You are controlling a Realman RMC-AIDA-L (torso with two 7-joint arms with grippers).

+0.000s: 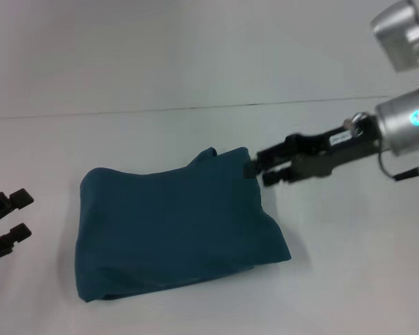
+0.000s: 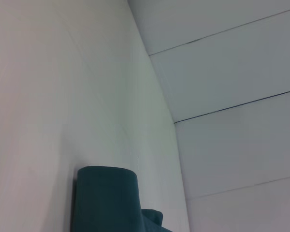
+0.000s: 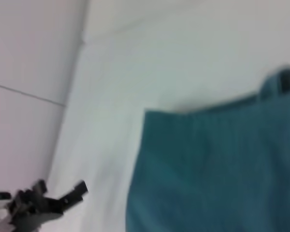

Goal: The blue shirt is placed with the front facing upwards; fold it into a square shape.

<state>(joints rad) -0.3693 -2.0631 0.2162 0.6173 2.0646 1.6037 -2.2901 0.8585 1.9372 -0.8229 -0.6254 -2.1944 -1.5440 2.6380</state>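
The blue shirt (image 1: 174,223) lies folded into a rough square in the middle of the white table (image 1: 335,279), with no lettering showing. Its far right corner is slightly bunched up. My right gripper (image 1: 263,167) is at that far right corner, its fingers apart and the tips right at the cloth edge. My left gripper (image 1: 7,215) is open and empty to the left of the shirt, clear of it. The shirt also shows in the left wrist view (image 2: 108,198) and in the right wrist view (image 3: 217,169). The left gripper (image 3: 48,198) shows far off in the right wrist view.
A thin dark seam (image 1: 195,108) runs across the far side of the table. Bare white surface surrounds the shirt on every side.
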